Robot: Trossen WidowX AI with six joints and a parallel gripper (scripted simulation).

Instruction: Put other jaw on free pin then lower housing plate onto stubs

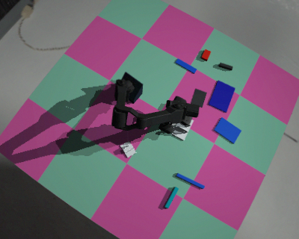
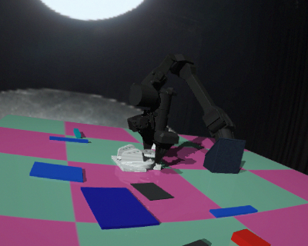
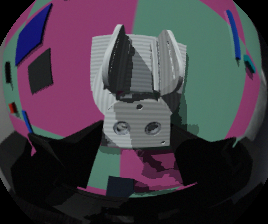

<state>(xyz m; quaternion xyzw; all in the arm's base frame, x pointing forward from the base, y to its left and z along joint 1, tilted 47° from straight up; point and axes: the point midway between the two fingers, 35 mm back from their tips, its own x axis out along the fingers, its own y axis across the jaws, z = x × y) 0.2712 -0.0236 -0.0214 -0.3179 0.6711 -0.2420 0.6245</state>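
My gripper [image 2: 153, 155] [image 3: 136, 125] is shut on the white housing plate [image 2: 148, 153] [image 3: 137, 111], a finger at each side. The plate lies over the rear of the ribbed white base [image 1: 182, 137] [image 2: 132, 167] [image 3: 98, 52]. Its two round holes show grey inside in the wrist view; whether it is fully seated or level I cannot tell. The left jaw [image 3: 114, 62] and the right jaw [image 3: 173, 62] stand out beyond the plate with a gap between them. Their gear teeth, pins and the stubs are hidden under the plate.
A small white ribbed piece [image 1: 128, 150] lies apart from the base. A dark grey tile [image 1: 199, 98] [image 2: 152, 191] and blue slabs [image 1: 222, 95] [image 1: 227, 130] lie beyond the base. Blue bars, a teal bar [image 1: 171, 198], a red block [image 1: 205, 54] and a black block [image 1: 226, 66] lie farther out.
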